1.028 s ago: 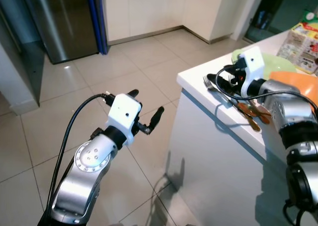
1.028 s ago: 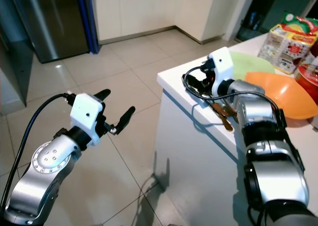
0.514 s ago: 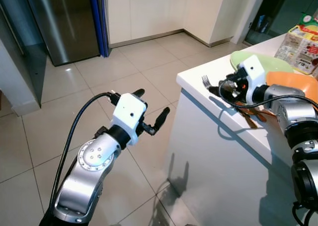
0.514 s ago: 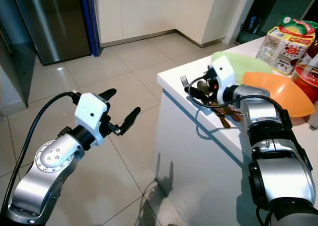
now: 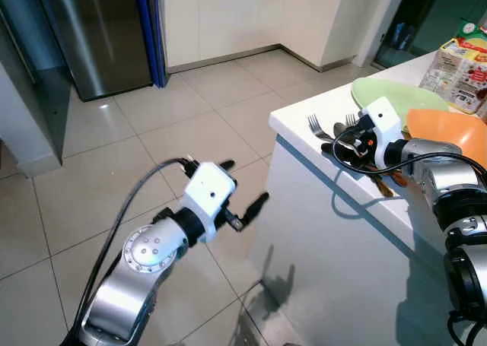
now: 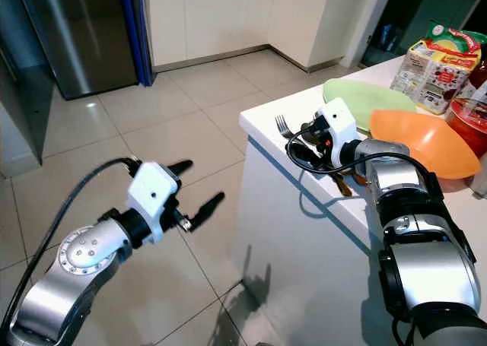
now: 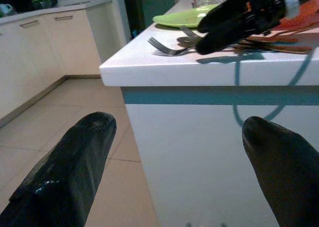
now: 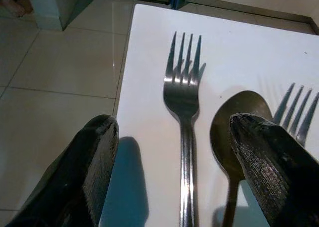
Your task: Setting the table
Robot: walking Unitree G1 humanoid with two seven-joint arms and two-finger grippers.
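Observation:
On the white counter near its corner lie a steel fork, a spoon and a second fork, side by side. My right gripper hovers low over them, open, its fingers either side of the first fork and the spoon, touching nothing. Brown-handled utensils lie beneath its wrist. Behind stand a green plate and an orange bowl. My left gripper is open and empty above the floor, pointing at the counter's side.
A food carton and a red jar stand at the counter's far end. A steel fridge stands at the back left beside cream cabinets. Tiled floor spreads between them and the counter.
My right gripper has sunk lower over the cutlery, and the second fork now shows beside it. My left gripper has drifted down and to the right, closer to the counter.

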